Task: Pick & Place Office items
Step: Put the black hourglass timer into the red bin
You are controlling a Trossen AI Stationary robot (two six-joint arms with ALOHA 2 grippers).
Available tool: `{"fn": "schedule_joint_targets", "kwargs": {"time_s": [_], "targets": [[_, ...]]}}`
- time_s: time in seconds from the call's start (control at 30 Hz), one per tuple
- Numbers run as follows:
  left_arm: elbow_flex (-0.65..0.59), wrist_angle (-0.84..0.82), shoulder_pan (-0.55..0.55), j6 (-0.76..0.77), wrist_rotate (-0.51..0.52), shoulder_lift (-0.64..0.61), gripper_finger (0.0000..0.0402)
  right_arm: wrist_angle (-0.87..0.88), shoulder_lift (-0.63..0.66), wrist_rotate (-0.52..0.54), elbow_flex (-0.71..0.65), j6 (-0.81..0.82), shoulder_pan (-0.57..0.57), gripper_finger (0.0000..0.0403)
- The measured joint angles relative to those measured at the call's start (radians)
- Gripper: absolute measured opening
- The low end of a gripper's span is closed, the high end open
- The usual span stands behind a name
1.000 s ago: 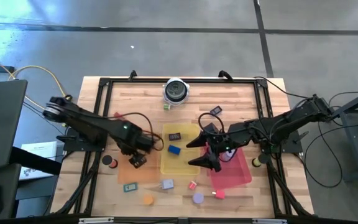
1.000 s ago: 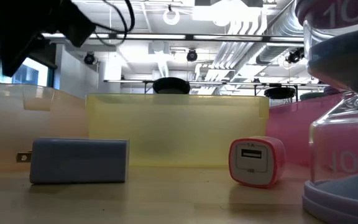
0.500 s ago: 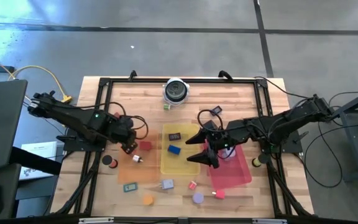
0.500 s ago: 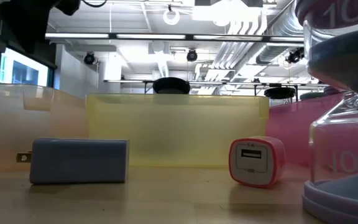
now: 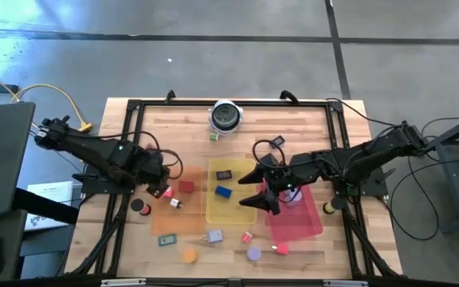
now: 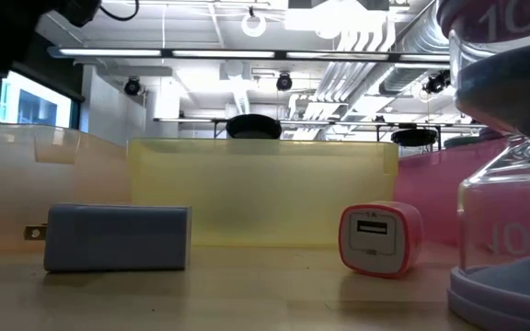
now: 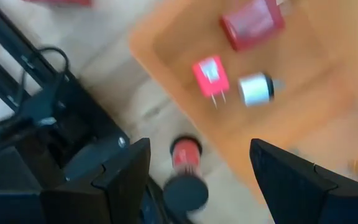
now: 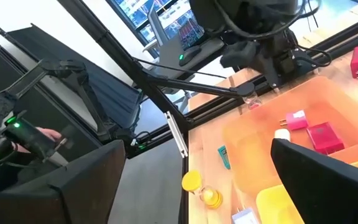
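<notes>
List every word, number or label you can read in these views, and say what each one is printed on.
"10": on the glass of the hourglass at the right edge of the low view, once on the upper bulb and once on the lower.
Small marking above the port of the pink-rimmed USB charger: too small to read.
Labels on the pieces in the yellow tray and on the table, seen from above: too small to read.

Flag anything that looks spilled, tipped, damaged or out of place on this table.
Nothing stands out. Small office pieces lie loose on the wooden table and in the translucent orange tray, yellow tray and red tray; none looks broken.
</notes>
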State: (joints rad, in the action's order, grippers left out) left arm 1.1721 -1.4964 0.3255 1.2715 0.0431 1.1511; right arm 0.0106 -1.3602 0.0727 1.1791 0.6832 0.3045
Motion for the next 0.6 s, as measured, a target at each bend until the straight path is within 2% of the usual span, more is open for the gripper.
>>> {"fn": "schedule_joint_targets", "kwargs": {"time_s": [0.13, 0.43, 0.6], "targets": [[0.0, 0.0, 0.05, -0.048, -0.068, 0.0, 0.0266, 0.003, 0.0, -0.003, 0.0, 0.0, -0.014, 0.0394], [0.0, 0.0, 0.119, -0.009, -0.067, 0.0, 0.0266, 0.004, 0.0, -0.004, 0.0, -0.006, -0.044, 0.0394], [0.0, 0.0, 0.143, 0.023, -0.12, 0.004, 0.0266, 0.005, 0.0, -0.033, 0.0, -0.007, -0.055, 0.0394]]}}
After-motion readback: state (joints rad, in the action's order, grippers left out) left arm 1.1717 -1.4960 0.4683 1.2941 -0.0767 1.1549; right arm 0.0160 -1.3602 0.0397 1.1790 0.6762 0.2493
